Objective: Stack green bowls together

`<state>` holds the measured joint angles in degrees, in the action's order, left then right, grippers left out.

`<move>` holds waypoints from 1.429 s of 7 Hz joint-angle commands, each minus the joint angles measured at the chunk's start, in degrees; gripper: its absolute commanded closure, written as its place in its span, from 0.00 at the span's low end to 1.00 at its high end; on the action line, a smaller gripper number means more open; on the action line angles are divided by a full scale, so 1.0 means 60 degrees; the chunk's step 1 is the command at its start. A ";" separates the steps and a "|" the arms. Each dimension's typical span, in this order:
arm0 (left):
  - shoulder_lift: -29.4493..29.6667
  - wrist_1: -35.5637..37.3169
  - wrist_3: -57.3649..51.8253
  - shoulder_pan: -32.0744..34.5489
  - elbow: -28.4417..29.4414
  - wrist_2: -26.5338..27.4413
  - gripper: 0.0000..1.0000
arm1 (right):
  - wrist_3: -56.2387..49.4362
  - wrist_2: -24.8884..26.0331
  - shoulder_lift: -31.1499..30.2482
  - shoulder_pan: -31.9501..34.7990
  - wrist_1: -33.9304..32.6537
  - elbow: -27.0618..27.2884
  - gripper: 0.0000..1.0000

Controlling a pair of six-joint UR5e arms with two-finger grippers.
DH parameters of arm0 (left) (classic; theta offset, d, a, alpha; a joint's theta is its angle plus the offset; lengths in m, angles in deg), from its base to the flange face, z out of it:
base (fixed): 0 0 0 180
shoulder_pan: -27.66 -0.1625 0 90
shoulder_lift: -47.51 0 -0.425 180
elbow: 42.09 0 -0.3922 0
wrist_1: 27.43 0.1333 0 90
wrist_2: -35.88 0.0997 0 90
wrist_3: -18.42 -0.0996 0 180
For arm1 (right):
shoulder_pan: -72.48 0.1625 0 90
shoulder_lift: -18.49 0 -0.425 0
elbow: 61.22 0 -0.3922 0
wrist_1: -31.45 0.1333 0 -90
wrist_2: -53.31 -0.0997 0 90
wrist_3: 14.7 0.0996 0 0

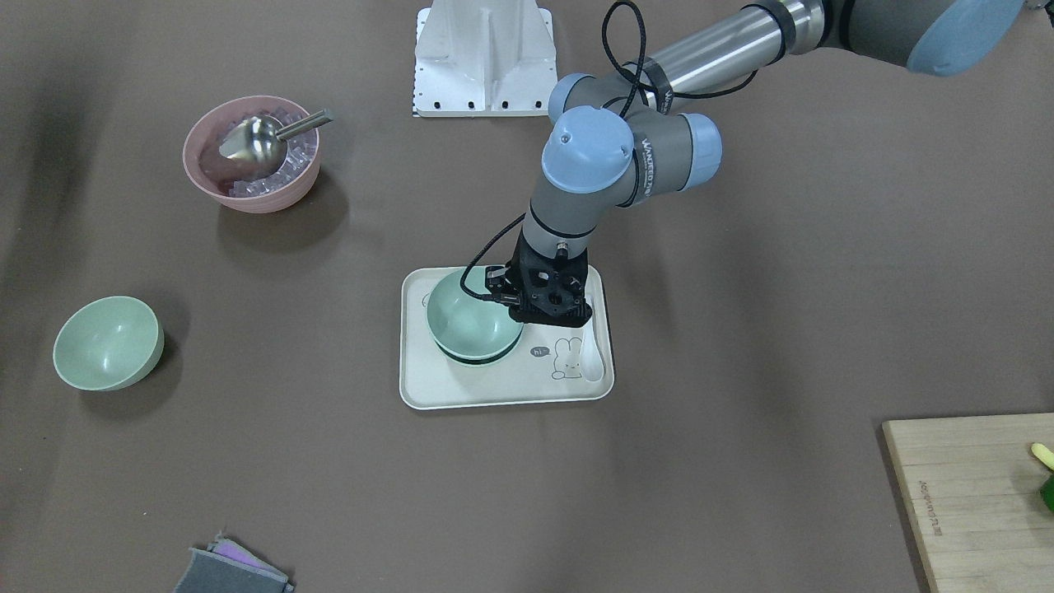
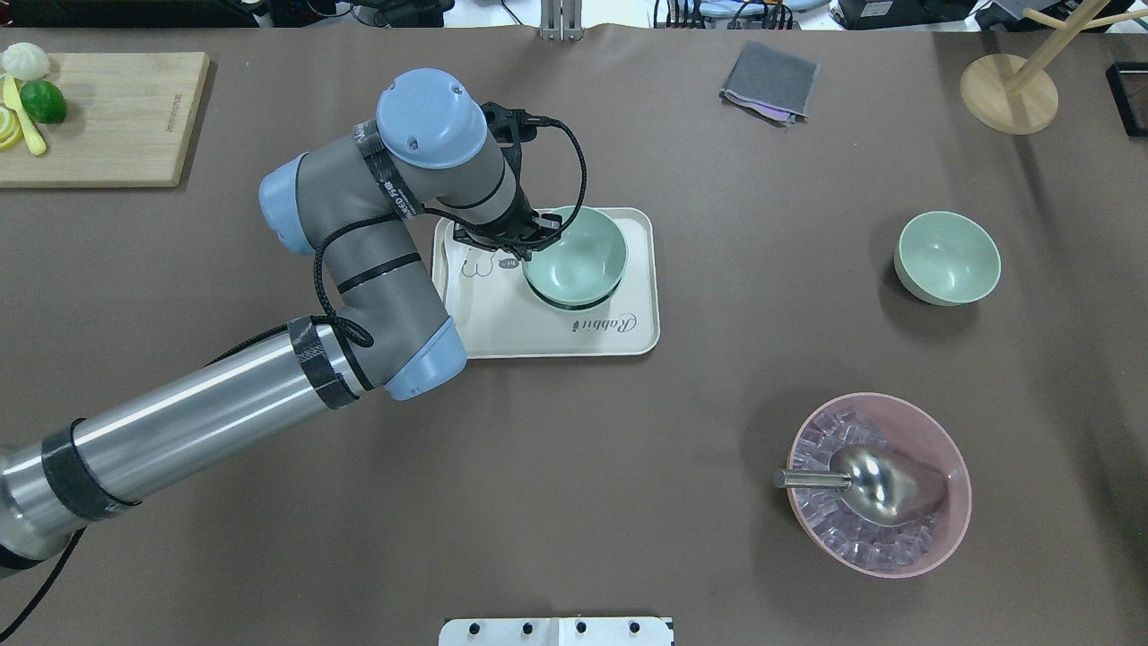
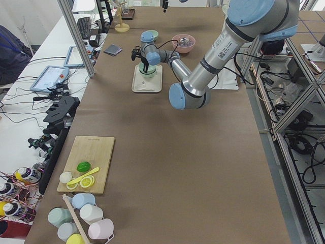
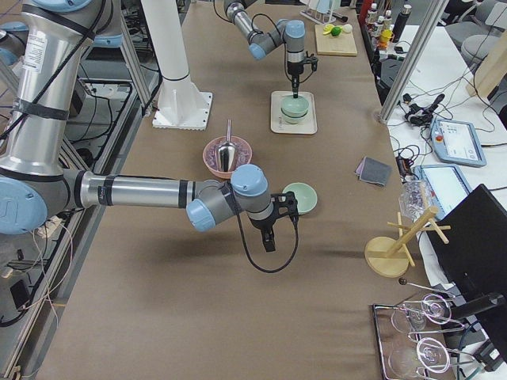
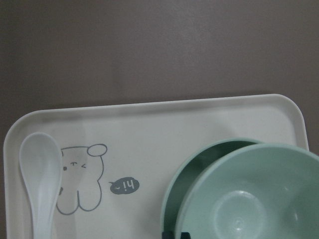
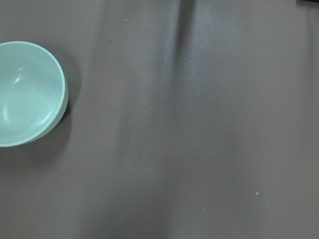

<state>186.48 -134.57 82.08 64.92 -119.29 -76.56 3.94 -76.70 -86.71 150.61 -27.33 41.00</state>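
Note:
My left gripper (image 1: 517, 308) is over the cream tray (image 1: 494, 387), its fingers astride the rim of a green bowl (image 1: 469, 317). That bowl is held off-centre over a second green bowl (image 5: 172, 191), whose rim shows beneath it. The left wrist view shows both fingertips (image 5: 169, 234) at the upper bowl's (image 5: 249, 199) edge. The third green bowl (image 2: 948, 257) stands alone on the table, also in the right wrist view (image 6: 25, 94). My right gripper (image 4: 268, 241) hangs near it; I cannot tell whether it is open or shut.
A white spoon (image 5: 40, 169) lies on the tray. A pink bowl (image 2: 879, 484) holds ice and a metal scoop. A cutting board (image 2: 99, 117) with fruit, a grey cloth (image 2: 769, 81) and a wooden stand (image 2: 1009, 90) sit along the far edge.

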 commanded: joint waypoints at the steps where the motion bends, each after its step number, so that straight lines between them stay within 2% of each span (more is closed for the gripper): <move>1: 0.0012 -0.0132 0.0010 0.0000 0.0121 0.0078 1.00 | -0.0014 -0.0012 0.0000 0.0000 0.0011 0.0000 0.00; 10: -0.0002 -0.0132 0.0025 -0.0146 0.0136 0.0210 1.00 | 0.0000 0.0017 0.0000 0.0000 -0.0018 0.0000 0.00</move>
<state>186.47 -135.36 82.20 64.19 -118.47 -75.64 3.94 -76.67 -86.71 150.61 -27.37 41.00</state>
